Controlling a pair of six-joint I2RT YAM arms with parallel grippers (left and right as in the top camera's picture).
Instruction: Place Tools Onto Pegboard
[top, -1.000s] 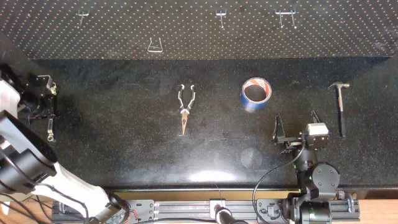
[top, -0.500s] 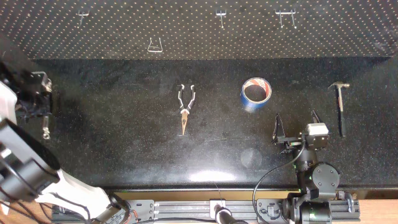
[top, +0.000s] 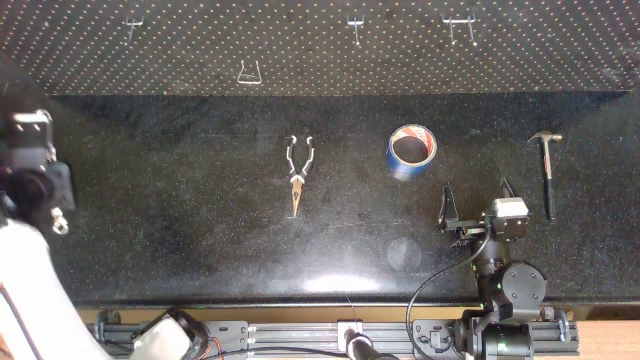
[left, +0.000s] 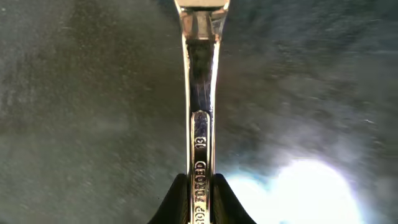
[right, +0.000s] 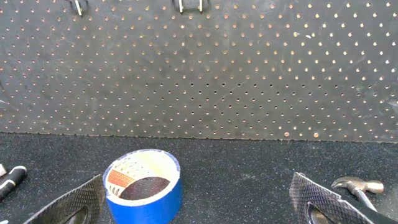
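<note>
One tool in hand, none on the board yet.
Lower right, the right gripper (top: 476, 198) sits spread wide with nothing between its fingers; at the left edge the left gripper (left: 200, 186) is pinched tight on the flat, polished steel shank of a wrench (left: 200, 124), over the speckled black worktop (top: 200, 200). Mid-frame lie slim pliers (top: 298, 178), a blue tape roll (top: 411, 150) and a hammer (top: 546, 170), all waiting to be hung. Up top, the perforated pegboard (top: 320, 55) shows bare wire hooks (top: 354, 28).

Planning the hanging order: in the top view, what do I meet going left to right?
wrench, held at the far left → pliers → blue tape roll → right gripper → hammer
</note>
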